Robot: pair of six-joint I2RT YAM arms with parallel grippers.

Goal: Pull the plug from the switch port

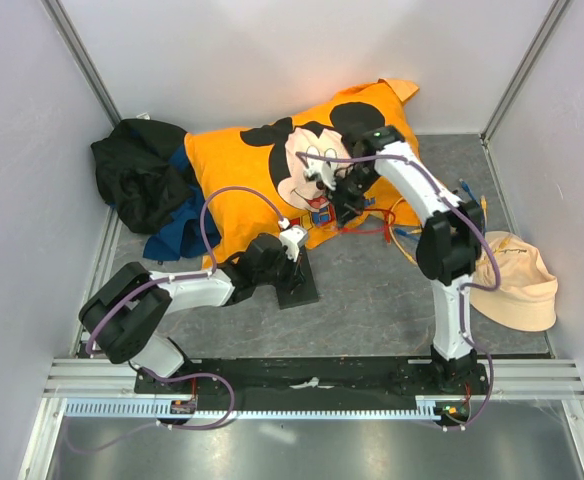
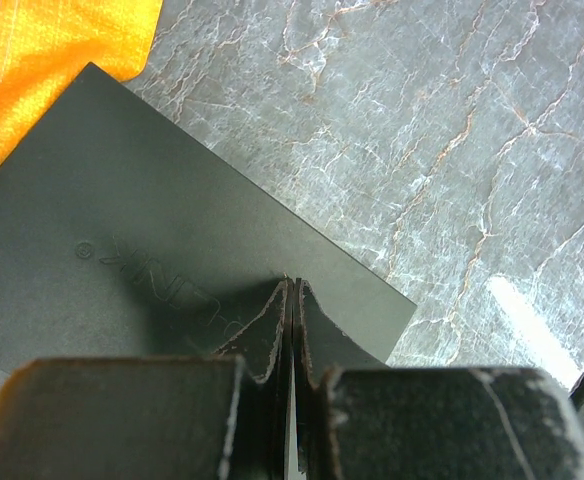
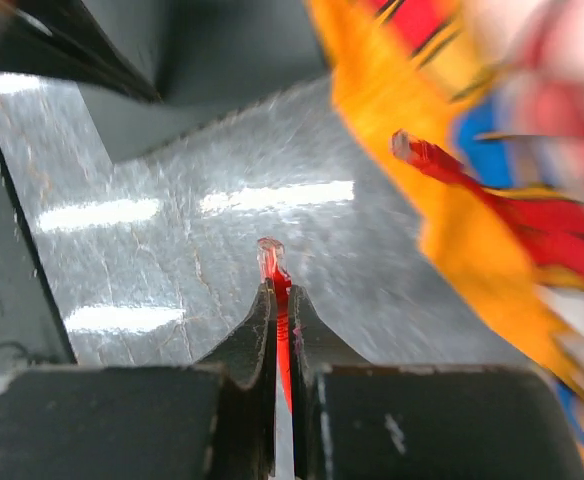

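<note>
The left end effector [image 2: 293, 287], fingers [image 2: 267, 330] pressed together with nothing between them, bears down on the flat dark switch [image 2: 142, 230], which lies on the grey table [image 2: 452, 150] just beside an orange cartoon cloth [image 1: 262, 165]. The right end effector [image 3: 281, 293] is closed on a thin red cable [image 3: 284, 345] just behind its clear plug [image 3: 270, 252], holding it in the air, apparently free of any port. The grip is on slim cable only, so it could slip, or the trailing length could snag on the cloth.
</note>
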